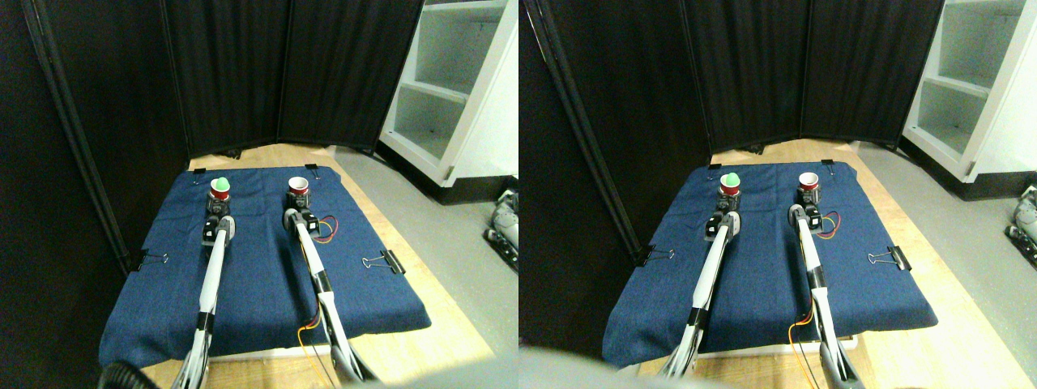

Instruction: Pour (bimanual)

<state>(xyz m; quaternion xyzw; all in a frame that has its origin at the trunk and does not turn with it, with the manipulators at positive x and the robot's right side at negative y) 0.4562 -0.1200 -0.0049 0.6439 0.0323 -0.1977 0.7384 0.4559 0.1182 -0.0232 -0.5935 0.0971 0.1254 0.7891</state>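
Note:
Two small red cups stand upright on the blue cloth [259, 267]. The left cup [219, 191] has a green ball on top of it. The right cup [298, 187] shows a pale, empty-looking inside. My left gripper [217, 207] is right at the base of the left cup, and my right gripper [296, 203] is at the base of the right cup. Both grippers are small and dark, and their hold on the cups cannot be made out.
Binder clips [384, 261] pin the cloth to a wooden board [437, 324], with another clip [150, 258] on the left edge. Black curtains [243, 73] close the back and left. A white shelf [450, 89] stands at the right. Red and yellow wires [326, 229] loop beside the right arm.

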